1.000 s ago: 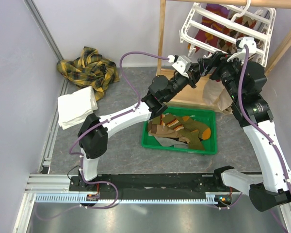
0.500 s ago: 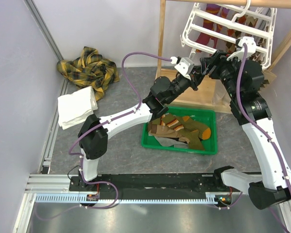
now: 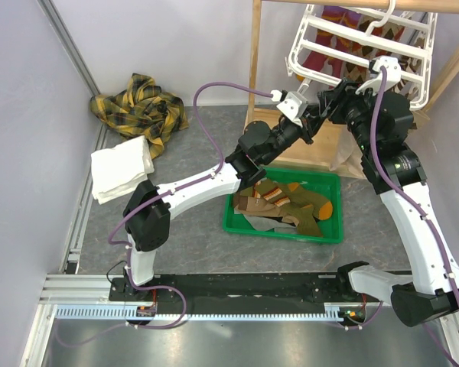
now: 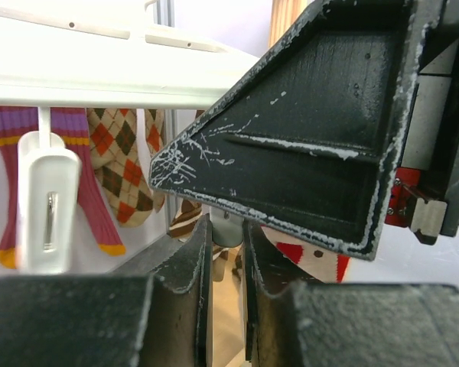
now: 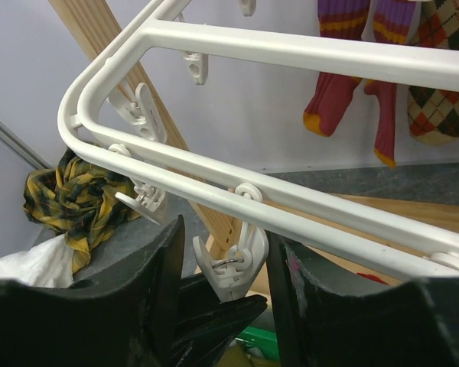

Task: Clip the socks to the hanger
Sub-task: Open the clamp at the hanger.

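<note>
The large white plastic grid hanger (image 5: 306, 50) hangs tilted from the light wooden frame (image 3: 255, 61) at the far right of the grey table (image 3: 191, 153). Both arms reach up to its lower left corner. Maroon socks with purple cuffs and yellow toes (image 5: 333, 95) and brown-and-orange argyle socks (image 5: 440, 115) dangle from its bars.

The right gripper (image 5: 226, 248) holds its jaws partly open, one on either side of a small white plastic clip (image 5: 233, 267) that dangles from the hanger's rounded corner rail. The clip sits closer to one finger than the other, and the jaws do not look clamped on it.

The left gripper (image 4: 226, 252) is just beside the right one under the same corner. Its jaws are drawn almost together, leaving only a narrow slit. Something pale shows through that slit, but I cannot tell whether it is gripped.

Loose olive socks with orange heels and toes (image 3: 306, 210), mixed with brown striped ones, lie heaped in a green plastic bin (image 3: 284, 234) on the table between the two arms. A crumpled yellow plaid cloth (image 3: 141, 107) lies in the far left corner, with a folded white towel (image 3: 122, 172) just beside it.
</note>
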Robot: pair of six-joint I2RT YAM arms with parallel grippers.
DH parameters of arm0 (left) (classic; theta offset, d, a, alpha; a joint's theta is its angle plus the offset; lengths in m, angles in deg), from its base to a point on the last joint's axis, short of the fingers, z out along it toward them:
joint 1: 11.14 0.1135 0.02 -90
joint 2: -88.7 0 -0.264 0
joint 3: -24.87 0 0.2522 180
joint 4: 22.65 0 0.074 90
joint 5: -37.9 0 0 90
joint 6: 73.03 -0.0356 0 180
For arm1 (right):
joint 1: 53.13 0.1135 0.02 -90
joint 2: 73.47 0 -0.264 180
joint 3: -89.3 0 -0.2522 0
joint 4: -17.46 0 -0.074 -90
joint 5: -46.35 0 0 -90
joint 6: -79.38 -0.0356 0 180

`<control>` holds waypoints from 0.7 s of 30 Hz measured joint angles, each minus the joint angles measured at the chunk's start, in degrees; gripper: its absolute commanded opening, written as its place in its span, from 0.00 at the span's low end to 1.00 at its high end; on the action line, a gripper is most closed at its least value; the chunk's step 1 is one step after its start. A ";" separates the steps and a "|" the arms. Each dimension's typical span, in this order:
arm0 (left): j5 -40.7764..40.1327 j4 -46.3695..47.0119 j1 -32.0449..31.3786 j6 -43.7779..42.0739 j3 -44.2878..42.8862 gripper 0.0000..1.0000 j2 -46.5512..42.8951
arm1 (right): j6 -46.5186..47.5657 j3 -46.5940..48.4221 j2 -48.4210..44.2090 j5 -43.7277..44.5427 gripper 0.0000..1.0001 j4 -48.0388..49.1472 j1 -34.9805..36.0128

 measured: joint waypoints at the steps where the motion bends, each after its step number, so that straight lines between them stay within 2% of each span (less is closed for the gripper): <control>1: 0.00 -0.02 -0.04 0.00 0.00 0.02 0.00 | 0.00 0.09 0.00 0.07 0.45 0.00 0.00; 6: -0.04 -0.13 -0.11 0.02 0.00 0.02 0.00 | 0.22 0.22 0.00 0.76 0.28 0.04 -0.13; 7: -0.02 -0.13 -0.11 0.02 0.00 0.02 0.00 | 0.37 0.22 0.00 0.90 0.21 0.04 -0.15; 9: 0.00 -0.13 -0.13 0.07 0.00 0.08 0.00 | 0.50 0.22 0.00 1.22 0.13 0.04 -0.33; 10: 0.07 -0.15 -0.13 0.13 0.00 0.19 -0.02 | 0.61 0.20 -0.02 1.11 0.04 0.02 -0.37; 11: 0.07 -0.17 -0.13 0.28 0.00 0.25 -0.04 | 0.48 0.20 -0.02 1.11 0.01 0.02 -0.44; 12: 0.02 -0.24 -0.17 0.39 0.00 0.37 -0.09 | 0.52 0.20 -0.04 1.16 0.00 0.02 -0.44; 14: 0.02 -0.37 -0.17 0.55 0.15 0.48 -0.35 | 0.44 0.13 -0.13 1.18 0.00 0.11 -0.44; 15: 0.17 -1.20 -0.24 0.90 0.68 0.59 -0.79 | 0.46 0.09 -0.17 1.38 0.00 0.98 -0.44; 18: 0.33 -3.67 -1.31 1.55 3.15 0.79 -2.36 | 0.42 0.09 -0.57 1.40 0.00 2.69 -0.83; 21: -0.33 -6.12 -2.14 2.69 6.29 0.93 -4.26 | 0.46 -0.04 -1.31 1.38 0.00 3.45 -0.81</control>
